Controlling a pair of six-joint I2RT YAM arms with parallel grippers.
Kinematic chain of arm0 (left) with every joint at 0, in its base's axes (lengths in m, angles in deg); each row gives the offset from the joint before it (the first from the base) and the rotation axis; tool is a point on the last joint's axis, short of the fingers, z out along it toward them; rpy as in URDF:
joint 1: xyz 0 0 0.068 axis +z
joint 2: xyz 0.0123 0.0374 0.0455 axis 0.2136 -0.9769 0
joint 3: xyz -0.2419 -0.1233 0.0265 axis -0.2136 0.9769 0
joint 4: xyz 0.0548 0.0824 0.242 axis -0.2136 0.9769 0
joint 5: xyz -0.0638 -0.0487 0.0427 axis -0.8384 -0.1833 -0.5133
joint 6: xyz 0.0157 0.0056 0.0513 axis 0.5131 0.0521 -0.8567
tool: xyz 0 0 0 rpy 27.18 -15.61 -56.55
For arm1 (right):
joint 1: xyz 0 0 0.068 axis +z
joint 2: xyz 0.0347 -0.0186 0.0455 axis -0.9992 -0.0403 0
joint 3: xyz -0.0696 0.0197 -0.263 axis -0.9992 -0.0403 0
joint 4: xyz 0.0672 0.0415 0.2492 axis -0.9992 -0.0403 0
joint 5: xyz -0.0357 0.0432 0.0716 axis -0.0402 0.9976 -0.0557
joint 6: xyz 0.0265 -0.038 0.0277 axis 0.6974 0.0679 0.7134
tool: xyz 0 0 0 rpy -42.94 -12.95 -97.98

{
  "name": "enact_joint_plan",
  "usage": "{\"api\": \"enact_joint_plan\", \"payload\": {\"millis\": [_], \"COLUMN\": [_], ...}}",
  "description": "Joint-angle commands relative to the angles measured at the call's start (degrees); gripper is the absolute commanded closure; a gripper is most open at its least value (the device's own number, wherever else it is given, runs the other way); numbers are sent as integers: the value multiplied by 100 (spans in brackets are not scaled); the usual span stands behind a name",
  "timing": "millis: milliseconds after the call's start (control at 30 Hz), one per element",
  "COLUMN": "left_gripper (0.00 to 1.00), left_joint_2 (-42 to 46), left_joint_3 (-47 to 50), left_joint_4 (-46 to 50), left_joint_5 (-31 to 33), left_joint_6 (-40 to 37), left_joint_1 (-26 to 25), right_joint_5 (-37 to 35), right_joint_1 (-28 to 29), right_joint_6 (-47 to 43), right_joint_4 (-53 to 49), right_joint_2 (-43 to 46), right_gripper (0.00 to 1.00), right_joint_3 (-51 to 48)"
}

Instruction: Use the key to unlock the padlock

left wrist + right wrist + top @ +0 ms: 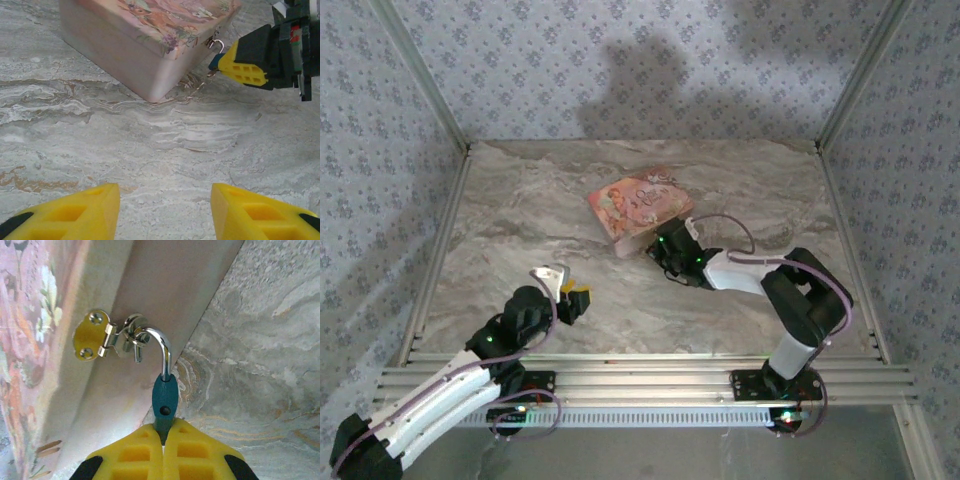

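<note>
A tiny teal padlock [165,399] hangs by its silvery shackle [159,342] from the brass hasp [91,341] of a pink floral box [635,205]. My right gripper [163,429] is shut on the padlock's lower body, right at the box's front side. The left wrist view takes this in from across the table: yellow fingertips [242,70] pinch the padlock [215,61] beside the box [130,45]. My left gripper [165,200] hovers low over bare marble, open, with nothing between its fingers, well short of the box. The key is out of view.
The marble-patterned table [520,220] is ringed by patterned walls with metal frame rails. The right arm [790,300] arches in from the near right. The left arm [470,370] reaches in from the near left corner.
</note>
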Motion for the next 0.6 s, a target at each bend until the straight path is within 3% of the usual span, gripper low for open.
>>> {"api": "enact_joint_plan", "payload": {"millis": [0, 133, 267, 433, 567], "left_gripper": [49, 48, 48, 48, 48], "left_joint_2": [48, 29, 28, 37, 13], "left_joint_3": [-221, -164, -191, -316, -381], "left_joint_4": [123, 88, 120, 320, 355], "left_joint_5": [-16, 63, 75, 55, 26], "left_joint_6": [-49, -23, -14, -41, -49], "left_joint_1": [37, 38, 30, 38, 39], "right_joint_5": [264, 658, 906, 1741, 1786], "right_joint_1": [-254, -277, -338, -602, -687], "right_joint_6": [-535, -1049, -1018, -999, -981], "right_joint_4": [-106, -805, -477, -247, -29], "right_joint_2": [312, 184, 12, -375, -315], "right_gripper": [100, 100, 100, 100, 100], "right_joint_3": [150, 665, 472, 411, 194]}}
